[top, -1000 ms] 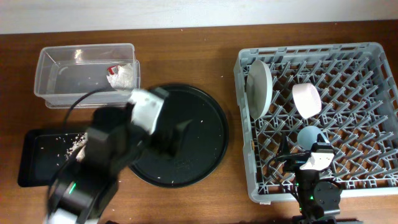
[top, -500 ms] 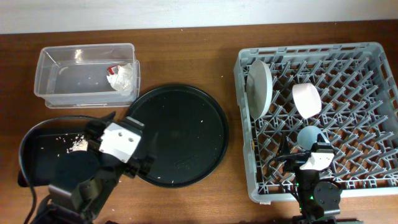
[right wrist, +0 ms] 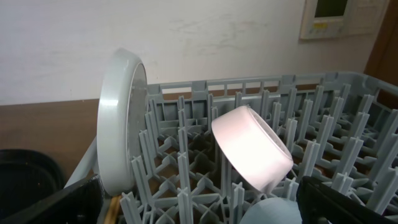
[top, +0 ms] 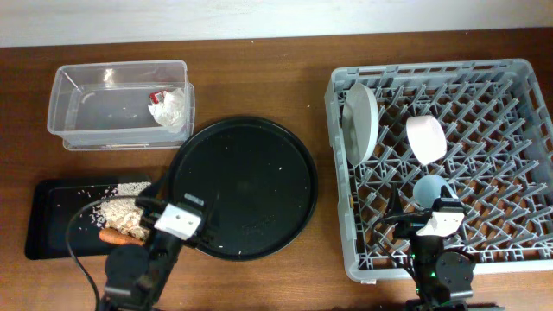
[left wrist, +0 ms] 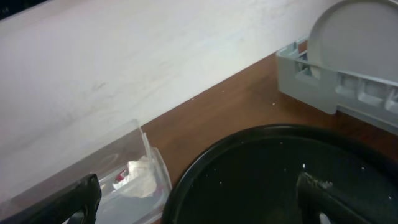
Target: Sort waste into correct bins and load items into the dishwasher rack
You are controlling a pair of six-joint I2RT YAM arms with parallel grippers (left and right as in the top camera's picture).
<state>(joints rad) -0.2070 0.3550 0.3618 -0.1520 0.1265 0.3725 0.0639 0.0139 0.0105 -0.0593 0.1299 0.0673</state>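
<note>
The clear tub [top: 86,112] at back left holds the crumpled white napkin [top: 171,109] and the red wrapper [top: 158,96]; both also show in the left wrist view [left wrist: 142,177]. The shallow black tray [top: 47,220] holds rice-like leftovers [top: 121,211] and the orange sausage piece [top: 112,235]. The grey rack [top: 510,78] holds the plate [top: 360,121] on edge, the white bowl [top: 426,138] and the light-blue cup [top: 431,188]. My left gripper [left wrist: 199,202] is open and empty at the round tray's front-left edge. My right gripper [right wrist: 199,208] is open and empty over the rack's front, just before the cup [right wrist: 273,211].
A large round black tray [top: 246,186] with a few rice grains lies between the tub and the rack. A wooden stick [right wrist: 112,210] lies in the rack below the plate [right wrist: 121,118]. Both arms sit at the table's front edge.
My left arm has drawn back from over the round tray and black tray to the front edge, uncovering the rice and sausage piece. The right arm has not moved.
</note>
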